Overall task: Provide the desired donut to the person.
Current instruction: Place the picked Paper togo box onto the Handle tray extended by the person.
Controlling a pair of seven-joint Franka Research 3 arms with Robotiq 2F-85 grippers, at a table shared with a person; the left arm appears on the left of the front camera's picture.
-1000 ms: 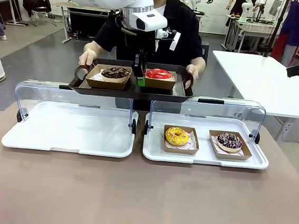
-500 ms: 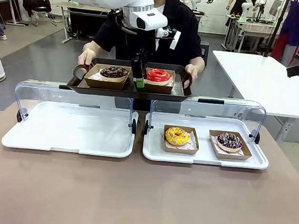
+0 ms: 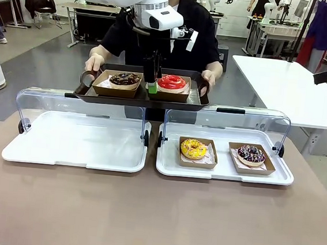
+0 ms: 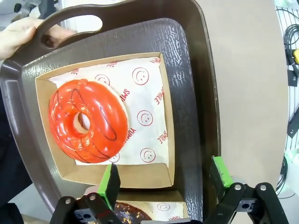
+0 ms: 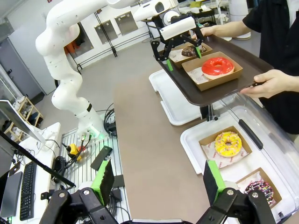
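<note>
Your left gripper (image 3: 152, 80) has risen slightly, jaws released, above the glossy red-iced donut (image 3: 173, 82) in its cardboard box mid-right on the brown textured tray (image 3: 143, 97) the person (image 3: 161, 29) holds.

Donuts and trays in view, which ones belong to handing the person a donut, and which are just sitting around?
Part of the job:
- red donut in its box
- chocolate donut in its box
- brown tray held by the person
- left tool, open above the tray

Lying about:
- yellow donut
- sprinkled donut
- white side table
</note>
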